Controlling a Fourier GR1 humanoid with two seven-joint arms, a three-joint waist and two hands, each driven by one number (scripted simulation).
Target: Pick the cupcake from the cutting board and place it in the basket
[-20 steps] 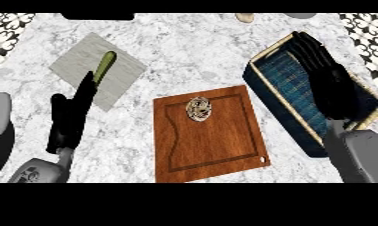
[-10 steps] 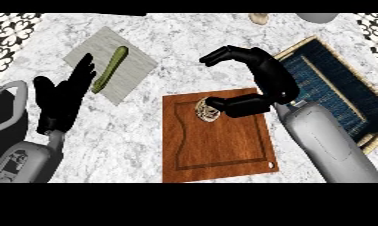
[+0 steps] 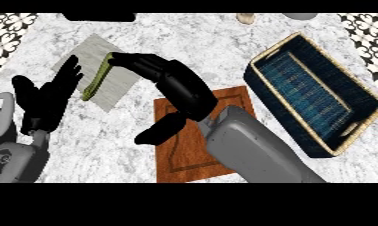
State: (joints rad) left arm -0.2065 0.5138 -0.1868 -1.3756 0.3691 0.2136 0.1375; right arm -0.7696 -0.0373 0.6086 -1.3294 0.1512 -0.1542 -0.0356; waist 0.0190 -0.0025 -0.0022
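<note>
Cupcake: hidden from me now, presumably beneath my right hand point(image 3: 181, 90), which has swung over the cutting board point(image 3: 188, 155) since half a second ago. Fingers curled, thumb apart; whether they have clamped on it I cannot tell. Basket point(image 3: 291, 105) waits at right. Left hand point(image 3: 46, 102) rests, fingers spread.

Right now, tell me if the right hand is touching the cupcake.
Cannot tell. In the head view the right hand arches over the cutting board and hides the cupcake, so neither contact nor gap shows.
</note>
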